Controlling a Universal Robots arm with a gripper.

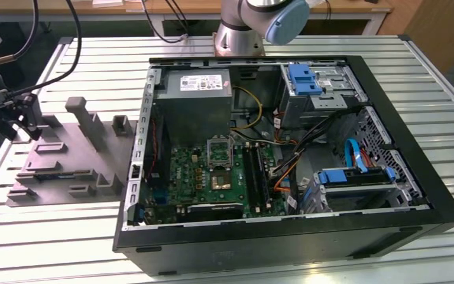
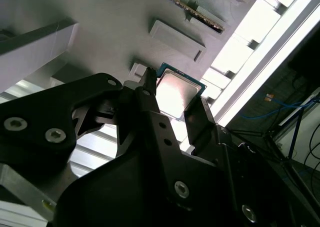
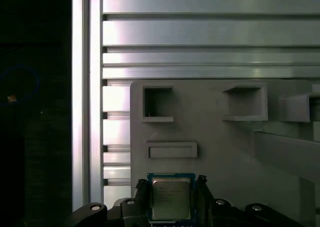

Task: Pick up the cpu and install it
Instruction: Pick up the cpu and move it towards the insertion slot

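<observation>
The robot arm's gripper (image 1: 23,131) hangs over the far left corner of the grey tray (image 1: 61,160) at the exterior view's left, well apart from the open computer case (image 1: 290,236) on the slatted table (image 1: 54,248). In both wrist views the cpu (image 3: 171,199) (image 2: 177,89) sits between the two dark fingers (image 3: 141,189), which press against its opposite edges and grip it, silvery top showing.

Fingers (image 2: 197,122) of the gripper (image 2: 175,94) mask the lower part of the cpu (image 2: 180,89) in the second wrist view, the first wrist view's bottom edge clips its lower rim, and the exterior view's top edge crops the arm (image 1: 247,23).
</observation>
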